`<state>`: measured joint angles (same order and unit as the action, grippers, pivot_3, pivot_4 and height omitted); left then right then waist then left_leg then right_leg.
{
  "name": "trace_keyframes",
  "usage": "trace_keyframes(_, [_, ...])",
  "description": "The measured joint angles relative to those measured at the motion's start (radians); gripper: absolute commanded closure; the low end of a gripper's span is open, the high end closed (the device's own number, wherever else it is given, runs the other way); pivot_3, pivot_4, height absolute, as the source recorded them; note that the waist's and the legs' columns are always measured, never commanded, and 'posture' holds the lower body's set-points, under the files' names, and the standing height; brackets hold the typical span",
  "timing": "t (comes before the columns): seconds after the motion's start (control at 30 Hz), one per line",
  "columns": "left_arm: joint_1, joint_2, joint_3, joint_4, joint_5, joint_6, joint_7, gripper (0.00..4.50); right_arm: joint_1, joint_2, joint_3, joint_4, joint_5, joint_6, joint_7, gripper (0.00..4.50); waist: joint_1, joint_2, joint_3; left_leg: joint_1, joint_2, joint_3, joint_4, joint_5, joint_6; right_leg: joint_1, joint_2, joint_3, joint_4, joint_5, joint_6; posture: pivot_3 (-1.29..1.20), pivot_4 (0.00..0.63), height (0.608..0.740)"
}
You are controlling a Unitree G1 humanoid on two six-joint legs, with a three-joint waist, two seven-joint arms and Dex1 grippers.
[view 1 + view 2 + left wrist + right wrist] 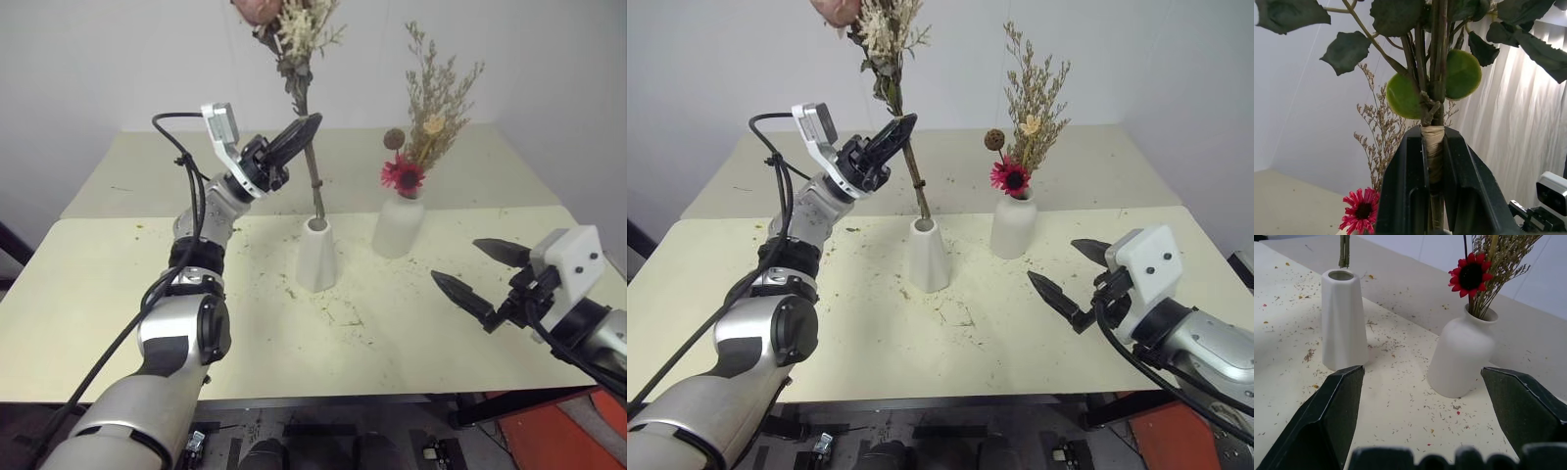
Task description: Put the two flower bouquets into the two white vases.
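My left gripper [306, 132] is shut on the stems of the pink rose bouquet [294, 59], held upright over the table. In the left wrist view the fingers [1405, 186] clamp the taped stems [1434, 152]. The stem ends [1344, 252] hang just above the mouth of the slim cone vase [316, 257]. To its right stands the rounder bottle vase [399, 227]. It holds the tan bouquet [436, 108] with a red daisy [403, 175]. My right gripper [457, 260] is open with nothing in it, low at the right and apart from both vases.
The vases stand on a cream table [118, 294] strewn with dried flower crumbs. A second table [157, 166] adjoins it at the back, against a white wall. An orange-red object [549, 431] sits below the table's front right corner.
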<state>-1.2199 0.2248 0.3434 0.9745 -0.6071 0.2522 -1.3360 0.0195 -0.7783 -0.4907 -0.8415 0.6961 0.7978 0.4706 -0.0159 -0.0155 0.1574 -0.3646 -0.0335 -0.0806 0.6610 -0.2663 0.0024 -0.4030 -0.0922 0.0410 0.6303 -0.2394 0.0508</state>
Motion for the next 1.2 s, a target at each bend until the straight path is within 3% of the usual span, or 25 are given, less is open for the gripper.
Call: trace_keyframes(1.2, [0.056, -0.034, -0.043, 0.023, 0.098, -0.165, -0.048, 4.37, 0.005, 0.030, 0.055, 0.000, -0.085, -0.049, -0.023, 0.00, 0.001, 0.000, 0.000, 0.000, 0.000, 0.000, 0.000, 0.000, 0.000, 0.000, 0.000, 0.000, 0.000, 0.000, 0.000, 0.00, 0.150, 0.740])
